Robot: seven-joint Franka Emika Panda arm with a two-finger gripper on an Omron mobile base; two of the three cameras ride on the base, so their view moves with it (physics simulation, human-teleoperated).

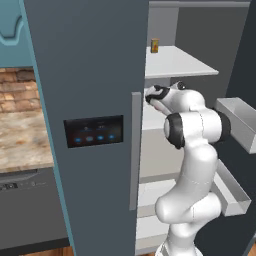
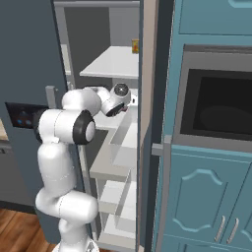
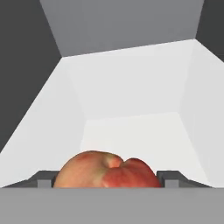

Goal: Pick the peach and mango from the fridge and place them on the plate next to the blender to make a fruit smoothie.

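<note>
The fridge (image 1: pixel 90 75) stands with its right door swung open, and my arm reaches onto a white middle shelf (image 3: pixel 131 131). In the hand view the peach (image 3: pixel 105 171), red-orange and round, sits between my fingertips (image 3: pixel 43 179), which press against its two sides. My gripper (image 3: pixel 107 179) is shut on the peach low over the shelf. From the base views the hand (image 1: pixel 159 95) (image 2: pixel 120 100) is just inside the fridge at mid height. The mango, the plate and the blender are out of view.
A small yellow-brown container (image 1: pixel 155 45) (image 2: pixel 135 47) stands on the shelf above. The open door's bins (image 1: pixel 240 120) jut out at the right of the arm. A stone counter (image 1: pixel 20 140) lies left of the fridge, and a built-in oven (image 2: pixel 216 108) sits in teal cabinets on the right.
</note>
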